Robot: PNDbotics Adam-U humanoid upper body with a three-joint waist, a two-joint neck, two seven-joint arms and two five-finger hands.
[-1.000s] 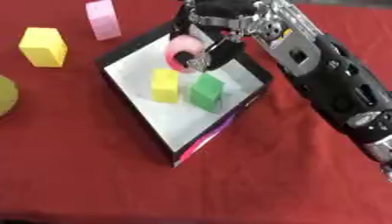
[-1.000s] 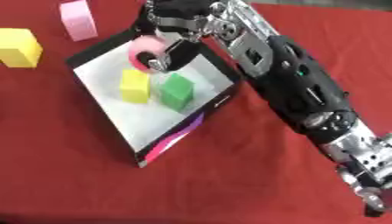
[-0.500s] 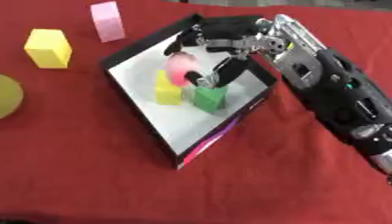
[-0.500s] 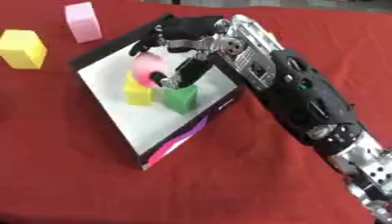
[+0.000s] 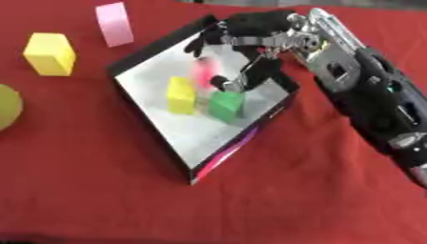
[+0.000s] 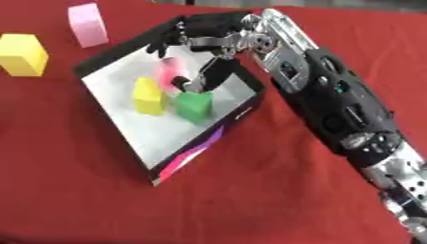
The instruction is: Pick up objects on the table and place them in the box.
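The near part of the red worktop (image 5: 125,200) is bare cloth. The right arm (image 6: 333,100) comes in from about 4 o'clock and runs up toward the middle of the view.

At the centre sits the box (image 5: 154,138), a shallow black tray with a white floor, turned so that one corner points toward 6 o'clock; that near corner shows a pink and purple stripe on its outer wall. Inside it, a yellow block (image 5: 181,95) stands upright toward the 9 o'clock side, and a green block (image 5: 225,106) stands just beside it, on its 3 o'clock side.

Above those two blocks the right hand (image 5: 246,35) hangs over the far half of the box, its fingers (image 5: 250,76) spread and pointing down, curled round nothing. A blurred pink object (image 6: 171,71) shows just under the hand, between the fingers and above the yellow block; whether it touches the hand or the box floor cannot be told.

Outside the box, at 9 o'clock, the rounded edge of a yellow-green object (image 5: 8,107) shows at the border of the left eye view. Farther off, near 10 o'clock, a second yellow block (image 5: 50,53) stands on the cloth, well apart from the box. At about 11 o'clock a pink block (image 5: 115,24) stands near the box's far corner.

The left hand shows in neither view.
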